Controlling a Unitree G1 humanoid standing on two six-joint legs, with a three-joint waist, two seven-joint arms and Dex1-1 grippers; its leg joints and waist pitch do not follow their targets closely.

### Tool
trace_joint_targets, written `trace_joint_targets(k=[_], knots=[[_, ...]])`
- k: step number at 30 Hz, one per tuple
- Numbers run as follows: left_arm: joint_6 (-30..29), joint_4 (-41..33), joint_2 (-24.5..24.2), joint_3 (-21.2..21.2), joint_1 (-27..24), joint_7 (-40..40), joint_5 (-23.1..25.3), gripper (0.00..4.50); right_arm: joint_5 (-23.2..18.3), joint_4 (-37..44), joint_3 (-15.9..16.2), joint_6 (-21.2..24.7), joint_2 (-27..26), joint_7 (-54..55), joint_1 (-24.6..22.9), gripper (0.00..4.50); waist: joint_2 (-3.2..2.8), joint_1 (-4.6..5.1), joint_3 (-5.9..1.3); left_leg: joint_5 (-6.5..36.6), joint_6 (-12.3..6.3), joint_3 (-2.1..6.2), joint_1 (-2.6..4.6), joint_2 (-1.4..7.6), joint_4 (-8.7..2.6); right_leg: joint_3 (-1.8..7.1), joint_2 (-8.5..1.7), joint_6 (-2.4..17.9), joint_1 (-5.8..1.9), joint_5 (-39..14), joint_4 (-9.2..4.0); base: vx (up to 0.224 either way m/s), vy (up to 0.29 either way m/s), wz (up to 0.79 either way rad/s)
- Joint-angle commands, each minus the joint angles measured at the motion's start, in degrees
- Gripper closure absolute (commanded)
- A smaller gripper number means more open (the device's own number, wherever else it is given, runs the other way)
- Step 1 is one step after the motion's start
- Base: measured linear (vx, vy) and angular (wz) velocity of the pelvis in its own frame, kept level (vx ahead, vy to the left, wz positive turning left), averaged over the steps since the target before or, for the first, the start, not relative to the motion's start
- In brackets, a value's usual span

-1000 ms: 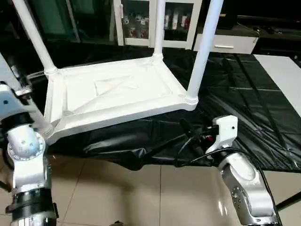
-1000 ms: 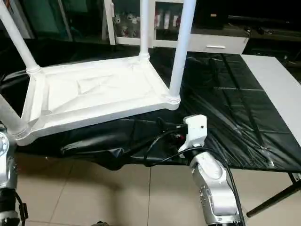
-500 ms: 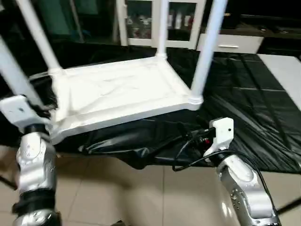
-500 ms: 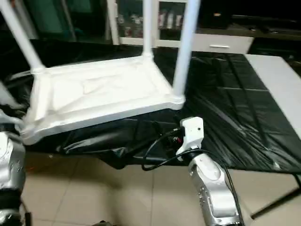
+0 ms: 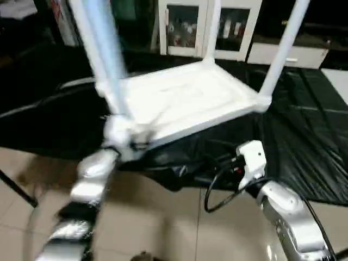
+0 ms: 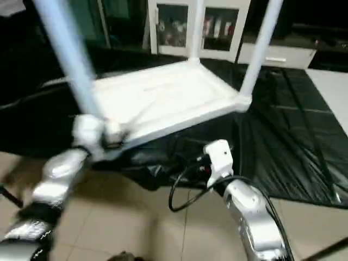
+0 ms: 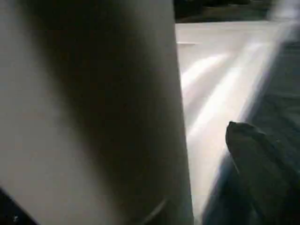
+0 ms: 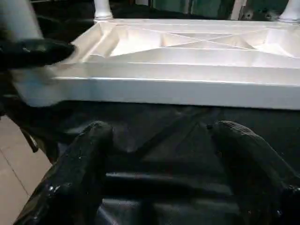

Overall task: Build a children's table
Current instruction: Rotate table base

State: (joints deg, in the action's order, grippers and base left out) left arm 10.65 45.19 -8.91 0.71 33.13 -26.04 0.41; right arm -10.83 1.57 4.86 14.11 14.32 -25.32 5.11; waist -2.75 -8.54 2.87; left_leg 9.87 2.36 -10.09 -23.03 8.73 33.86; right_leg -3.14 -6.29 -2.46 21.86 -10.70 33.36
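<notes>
The children's table lies upside down: the white tabletop (image 5: 185, 98) rests on the black cover with four legs showing upright in its corner sockets. At the near left corner my left gripper (image 5: 122, 138) is around the base of the leg (image 5: 103, 54). In the left wrist view that leg (image 7: 93, 112) looms close, and one black finger (image 7: 262, 173) stands clear of it, so the gripper is open. My right gripper (image 8: 157, 173) hovers low before the tabletop's near edge (image 8: 178, 89), open with nothing between its fingers.
The black-covered work surface (image 5: 304, 136) stretches right and behind. Tiled floor (image 5: 163, 217) lies below its front edge. A black cable (image 5: 217, 190) loops from my right wrist. A glass-door cabinet (image 5: 206, 27) stands behind, and a white table (image 5: 340, 76) at far right.
The camera has swung left, shifting the whole scene right. My left forearm now stretches toward the near left corner, and its fingers stand wider around the leg. The right arm keeps its pose.
</notes>
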Motion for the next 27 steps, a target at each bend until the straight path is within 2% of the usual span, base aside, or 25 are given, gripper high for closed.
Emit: trace_joint_targets(k=[1, 3, 4, 5, 6, 7, 8, 9, 10, 11, 12, 13, 14, 15, 16, 17, 18, 19, 20, 21, 22, 23, 24, 25, 27], knots=[[1.39, 4.17, 4.59, 3.93, 5.11, -0.59, 1.92, 0.02, 0.49, -0.1, -1.01, 1.69, 0.54, 1.11, 0.84, 0.87, 0.26, 1.41, -2.52, 38.94, 5.56, 2.99, 3.62, 3.92, -6.04, 1.38, -3.34, 3.93, 0.69, -35.49, -6.25, -0.067, 0.031, -0.02], [1.68, 5.84, 6.25, 4.6, 6.66, -0.21, 2.38, 0.02, 0.57, 0.05, -1.16, 1.83, 0.73, 1.34, 0.82, 0.87, 0.5, 1.83, -2.45, 39.16, 5.16, 3.24, 3.35, 4.01, -6.3, 0.96, -3.53, 3.95, 0.15, -35.1, -6.67, -0.057, 0.046, -0.08], [2.33, 7.84, 8.43, 5.14, 8.45, 1.15, 3.06, 0.02, 0.6, 0.27, -1.36, 1.87, 0.87, 1.54, 0.73, 0.87, 0.16, 2.28, -2.47, 40.68, 5.36, 3.54, 2.65, 4.16, -6.97, 0.09, -3.29, 3.59, -0.8, -33.96, -6.33, -0.053, 0.052, -0.12], [2.78, 9.73, 10.53, 5.49, 10.1, 2.47, 3.56, 0.02, 0.74, 0.52, -1.57, 1.98, 0.97, 1.87, 0.59, 0.87, 0.16, 2.28, -2.47, 40.68, 5.36, 3.54, 2.65, 4.16, -6.97, 0.09, -3.29, 3.59, -0.8, -33.96, -6.33, -0.034, 0.052, -0.12], [3.3, 11.51, 12.67, 5.79, 11.67, 3.5, 3.93, 0.02, 0.85, 0.81, -1.79, 2.08, 1.02, 2.18, 0.4, 0.87, 0.34, 2.89, -2.35, 42.06, 5.43, 3.52, 2.55, 4.26, -7.37, -0.26, -3.17, 3.78, -1.0, -33.02, -6.23, 0.0, 0.0, 0.0], [3.97, 13.2, 14.21, 5.74, 12.97, 4.21, 4.22, 0.02, 1.02, 1.06, -2.0, 2.22, 1.0, 2.3, 0.23, 0.87, 0.53, 3.21, -2.24, 43.3, 5.41, 3.29, 3.1, 4.16, -7.27, -0.63, -3.29, 4.03, -0.74, -33.89, -6.82, 0.0, 0.0, 0.0], [4.57, 14.44, 15.3, 5.46, 14.0, 4.75, 4.12, 0.02, 1.06, 1.38, -2.15, 2.37, 1.07, 2.28, 0.03, 0.87, 0.46, 3.92, -2.15, 43.52, 5.0, 3.19, 3.28, 4.0, -7.12, -1.17, -3.29, 3.93, -0.85, -34.75, -7.41, -0.052, 0.032, -0.02], [5.11, 15.81, 17.4, 4.36, 15.63, 3.96, 2.62, 0.02, 0.88, 2.56, -2.5, 2.96, 1.26, 2.3, -0.59, 0.87, 0.56, 4.12, -2.04, 43.52, 4.54, 3.15, 3.24, 3.93, -7.16, -1.6, -3.17, 3.6, -0.97, -35.4, -7.73, -0.052, 0.032, -0.02], [5.11, 15.81, 17.4, 4.36, 15.63, 3.96, 2.62, 0.02, 0.88, 2.56, -2.5, 2.96, 1.26, 2.3, -0.59, 0.87, 0.05, 4.59, -1.72, 45.1, 4.05, 2.81, 2.71, 4.18, -8.1, -2.78, -2.44, 3.11, -1.73, -35.45, -7.58, 0.0, 0.0, 0.0], [5.97, 16.64, 17.81, 4.04, 16.48, 4.33, 2.4, 0.02, 0.69, 3.42, -2.77, 3.36, 1.36, 2.71, -1.01, 0.87, -0.66, 4.32, -1.74, 48.92, 4.71, 2.26, -1.46, 5.51, -12.63, -3.11, -0.77, 3.99, -6.09, -27.01, 0.32, -0.115, 0.012, -0.05], [6.62, 16.91, 17.34, 3.34, 16.87, 5.05, 2.01, 0.02, 0.28, 3.88, -3.08, 3.46, 1.29, 2.91, -1.3, 0.87, -1.0, 0.32, -2.08, 49.3, 5.95, -1.07, -5.56, 4.47, -15.47, -1.98, 1.4, 4.21, -7.56, -13.96, 7.48, -0.115, 0.012, -0.05], [7.35, 17.63, 17.01, 2.86, 17.39, 5.6, 1.61, 0.02, -0.07, 4.18, -3.24, 3.56, 1.27, 3.11, -1.47, 0.87, 0.27, 0.85, -2.69, 42.24, 5.79, -2.29, -2.65, 3.74, -14.44, 0.28, 0.82, 4.08, -5.62, -17.68, 6.95, -0.102, -0.051, 0.07], [7.76, 18.04, 16.85, 2.6, 17.66, 5.89, 1.36, 0.02, -0.28, 4.38, -3.33, 3.61, 1.27, 3.19, -1.6, 0.87, 4.77, 3.21, -3.54, 18.28, 3.87, 2.17, 5.8, 1.28, 3.24, 3.28, -10.1, 4.39, 3.3, -47.44, -7.37, 0.012, -0.134, 0.22], [7.83, 18.12, 16.83, 2.56, 17.71, 5.95, 1.31, 0.02, -0.31, 4.42, -3.34, 3.62, 1.27, 3.21, -1.62, 0.87, 3.95, 2.35, -3.46, 6.91, 0.19, 3.47, 4.39, -0.9, 4.53, 5.43, -8.52, 5.08, 2.69, -49.9, -8.55, 0.012, -0.134, 0.22], [8.33, 18.12, 16.06, 1.93, 17.85, 6.25, 0.83, 0.02, -0.79, 4.78, -3.46, 3.72, 1.24, 3.03, -1.83, 0.87, 3.79, 2.43, -1.22, 0.93, -2.24, 4.27, 0.67, -1.5, 5.17, 4.0, -7.97, 6.45, -0.58, -53.19, -8.63, 0.044, -0.104, -0.05], [8.61, 17.98, 14.78, 0.8, 17.9, 6.18, 0.02, 0.02, -1.32, 4.97, -3.54, 3.78, 1.13, 2.7, -1.97, 0.87, 2.78, 1.78, -0.75, 4.24, -1.05, 4.46, 1.67, 0.28, 3.3, 2.64, -7.82, 6.39, -0.2, -54.36, -8.07, 0.0, 0.0, 0.0], [9.32, 17.68, 13.23, -0.35, 17.74, 5.3, -0.77, 0.02, -1.6, 5.01, -3.46, 3.83, 1.06, 2.21, -1.98, 0.87, 2.44, 1.71, -2.95, 15.21, 0.63, 4.62, 3.23, 2.32, -1.38, 1.61, -3.39, 7.57, -0.16, -39.9, -4.49, 0.0, 0.0, 0.0], [9.64, 16.6, 11.28, -2.09, 17.0, 2.49, -2.54, 0.02, -1.7, 4.74, -3.2, 3.78, 0.89, 1.72, -1.73, 0.87, 1.56, 3.32, -2.96, 21.45, 0.74, 5.21, 1.76, 3.77, -3.97, 1.36, -1.26, 9.81, -1.05, -21.26, -2.16, 0.0, 0.0, 0.0], [9.42, 15.98, 10.81, -2.64, 16.57, 1.02, -3.36, 0.02, -1.62, 4.57, -3.08, 3.76, 0.81, 1.66, -1.54, 0.87, 1.6, 4.28, -2.95, 25.65, 0.17, 4.86, 1.38, 3.6, -4.85, 1.12, -1.9, 11.29, -1.66, -16.09, -2.25, 0.0, 0.0, 0.0], [9.29, 14.88, 10.14, -3.03, 15.68, -1.68, -4.54, 0.02, -1.61, 4.3, -2.95, 3.87, 0.66, 1.55, -1.2, 0.87, 1.33, 4.49, -3.06, 26.33, 0.14, 4.99, 1.16, 3.62, -5.05, 0.95, -2.38, 11.61, -2.07, -15.77, -2.17, 0.0, 0.0, 0.0], [9.13, 13.76, 9.55, -3.1, 14.71, -4.12, -5.34, 0.02, -1.61, 4.07, -2.78, 3.87, 0.59, 1.33, -0.91, 0.87, 1.21, 5.08, -2.78, 27.66, 0.3, 4.98, 0.53, 3.54, -5.45, 0.6, -2.7, 11.15, -2.37, -17.23, -2.8, -0.033, 0.024, -0.19], [8.71, 12.75, 8.78, -2.62, 13.6, -6.87, -5.73, 0.02, -1.73, 3.96, -2.64, 3.98, 0.51, 1.08, -0.67, 0.87, 1.44, 5.32, -2.66, 29.08, 0.59, 4.92, 0.58, 3.52, -5.53, 0.49, -2.82, 10.69, -2.26, -19.15, -3.22, 0.0, 0.0, 0.0], [8.42, 12.13, 8.27, -2.25, 12.87, -8.66, -5.94, 0.02, -1.83, 3.9, -2.54, 4.05, 0.48, 0.94, -0.52, 0.87, 1.87, 5.66, -2.18, 32.81, 1.49, 4.46, 1.44, 3.21, -5.11, 0.76, -3.38, 9.12, -1.07, -27.62, -4.65, 0.0, 0.0, 0.0], [7.33, 9.51, 7.38, -1.47, 10.76, -12.37, -6.75, 0.02, -1.83, 3.66, -2.12, 4.31, 0.5, 0.71, -0.19, 0.87, 2.47, 5.52, -2.24, 32.89, 1.54, 4.4, 1.78, 3.21, -5.0, 0.88, -3.64, 8.69, -0.86, -29.86, -4.97, 0.0, 0.0, 0.0], [3.83, 3.5, 5.44, -0.09, 6.16, -16.8, -7.94, 0.02, -1.58, 3.15, -1.23, 4.31, 0.45, 0.13, 0.41, 0.87, 2.02, 5.42, -2.38, 29.65, 1.22, 4.33, 1.46, 3.45, -5.26, 1.04, -4.06, 8.48, -1.37, -30.44, -5.08, 0.0, 0.0, 0.0]])
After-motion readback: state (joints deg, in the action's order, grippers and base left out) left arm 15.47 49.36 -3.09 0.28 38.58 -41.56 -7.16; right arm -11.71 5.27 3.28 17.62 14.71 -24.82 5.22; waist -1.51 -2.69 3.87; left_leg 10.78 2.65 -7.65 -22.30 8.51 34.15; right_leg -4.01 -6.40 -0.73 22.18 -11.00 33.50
